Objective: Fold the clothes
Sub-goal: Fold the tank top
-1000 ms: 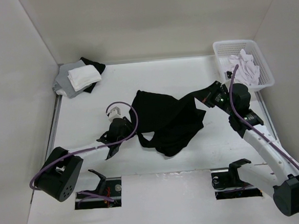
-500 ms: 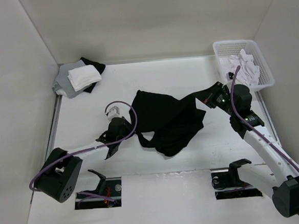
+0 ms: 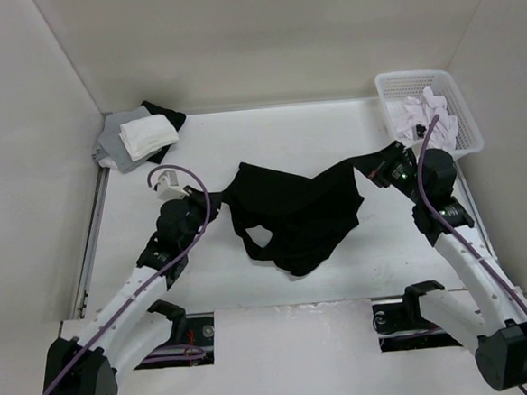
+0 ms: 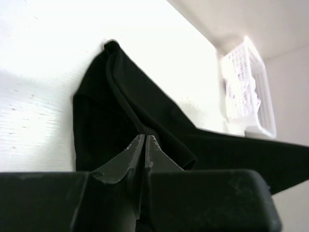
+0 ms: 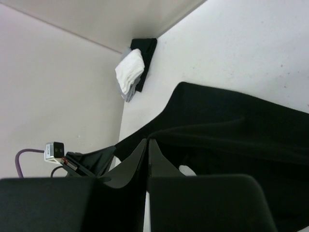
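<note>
Top external view shows a big white counter [image 3: 215, 147] with walls around it. On the middle of the counter is the black tank top [image 3: 292, 218]. It is bunched and wrinkled, not flat and not folded. One end is pulled out to the left and a broad part is drawn up to the right. The left arm [image 3: 134, 292] comes up from the near left corner and reaches to the left end of the tank top. The right arm [image 3: 467, 265] comes up from the near right corner and reaches to the right end of the tank top. A white basket [image 3: 410, 74] sits in the far right corner, well apart from the tank top. A cloth pile [image 3: 142, 135] of grey, white and black lies in the far left corner. A white cloth bundle [image 3: 432, 118] lies inside the basket. The left fingers [image 4: 140, 145] are pressed together and pinch the black cloth at its left end. The right fingers [image 5: 141, 150] are pressed together too, and they pinch the black cloth, which hangs slack between the two arms.
</note>
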You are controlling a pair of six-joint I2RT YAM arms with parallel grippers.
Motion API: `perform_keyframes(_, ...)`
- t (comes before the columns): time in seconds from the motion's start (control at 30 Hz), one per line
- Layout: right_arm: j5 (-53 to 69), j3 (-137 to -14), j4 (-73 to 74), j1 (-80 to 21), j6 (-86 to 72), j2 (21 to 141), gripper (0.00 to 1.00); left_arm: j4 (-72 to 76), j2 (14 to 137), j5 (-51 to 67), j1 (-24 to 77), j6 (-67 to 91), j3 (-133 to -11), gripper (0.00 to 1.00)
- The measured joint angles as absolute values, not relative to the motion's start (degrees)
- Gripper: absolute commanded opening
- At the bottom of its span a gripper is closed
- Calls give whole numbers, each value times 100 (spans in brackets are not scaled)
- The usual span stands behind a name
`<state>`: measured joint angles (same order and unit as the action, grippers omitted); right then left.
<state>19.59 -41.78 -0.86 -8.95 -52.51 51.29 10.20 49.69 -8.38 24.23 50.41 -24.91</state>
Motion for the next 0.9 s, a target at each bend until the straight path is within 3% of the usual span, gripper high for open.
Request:
perform_keyframes(0.17, 1962, -4342, -97, -803, -5280, 5039, 3, 742, 4554, -864, 2106, 5225, -2565, 1)
perform_keyframes(0.3, 1898, -4797, -340, -790, -5384, 5725, 1, 985, 5148, -919, 1868, 5658, -2801, 1)
perform_keyframes(0.5, 1892, -7509, -281, -794, -5596, 8237, 1, 1479, 7439, -615, 1404, 6412, -4580, 1)
perform_keyframes(0.67, 1857, -9179, 80, -978, -5498, 8532, 2, 1890, 7201, -338, 1313, 6613, -5557, 4)
perform_keyframes(0.77, 1811, -8761, -134, -1413, -5328, 7614, 2, 2307, 6097, -349, 1306, 6681, -4993, 11)
perform_keyframes(0.9, 1793, -6521, -812, -2412, -5186, 5800, 2, 2823, 4508, -410, 950, 7024, -2884, 31)
